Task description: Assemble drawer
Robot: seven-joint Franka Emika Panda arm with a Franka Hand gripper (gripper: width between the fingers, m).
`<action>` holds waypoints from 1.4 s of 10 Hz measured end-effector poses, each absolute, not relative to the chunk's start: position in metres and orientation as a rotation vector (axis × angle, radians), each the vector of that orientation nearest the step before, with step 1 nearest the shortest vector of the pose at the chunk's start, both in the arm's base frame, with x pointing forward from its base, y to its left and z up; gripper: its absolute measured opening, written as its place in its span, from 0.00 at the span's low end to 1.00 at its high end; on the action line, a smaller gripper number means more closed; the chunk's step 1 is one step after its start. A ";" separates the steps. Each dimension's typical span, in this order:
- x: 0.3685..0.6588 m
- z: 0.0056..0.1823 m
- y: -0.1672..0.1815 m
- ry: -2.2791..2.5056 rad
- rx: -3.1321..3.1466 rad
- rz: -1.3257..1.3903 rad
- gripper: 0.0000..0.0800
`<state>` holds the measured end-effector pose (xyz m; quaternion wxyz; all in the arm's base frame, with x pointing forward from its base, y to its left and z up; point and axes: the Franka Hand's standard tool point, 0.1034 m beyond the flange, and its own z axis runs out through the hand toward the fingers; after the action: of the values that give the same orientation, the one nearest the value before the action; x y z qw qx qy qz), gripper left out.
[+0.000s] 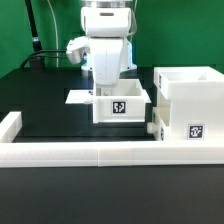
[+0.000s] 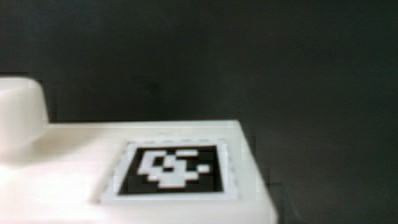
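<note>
In the exterior view a small white drawer tray (image 1: 121, 104) with a black-and-white tag on its near face is held up above the table. The tall white housing (image 1: 190, 103), also tagged, stands to the exterior view's right of it. A small white knob (image 1: 152, 128) sticks out low between the two. My gripper (image 1: 105, 80) hangs just above the tray's far left part; its fingers are hidden, so I cannot tell if it is open. The wrist view shows a white tagged surface (image 2: 173, 167) close up, with a rounded white knob-like part (image 2: 18, 110) beside it. No fingers show there.
A long low white wall (image 1: 90, 152) runs along the table's near edge and turns up the exterior view's left side (image 1: 10, 125). A thin flat white marker board (image 1: 78, 97) shows to the exterior view's left of the tray. Green backdrop behind.
</note>
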<state>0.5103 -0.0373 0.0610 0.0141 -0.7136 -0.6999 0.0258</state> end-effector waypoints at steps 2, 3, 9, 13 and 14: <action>0.519 0.065 -0.033 -2.189 -2.213 0.077 0.06; 0.524 0.067 -0.031 -2.195 -2.211 0.069 0.06; 0.527 0.060 -0.013 -2.181 -2.203 0.068 0.06; 0.528 0.058 -0.012 -2.162 -2.259 0.020 0.06; 0.528 0.058 -0.012 -2.162 -2.258 0.020 0.06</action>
<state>0.5280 -0.0125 0.0576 0.0076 -0.7224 -0.6915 0.0065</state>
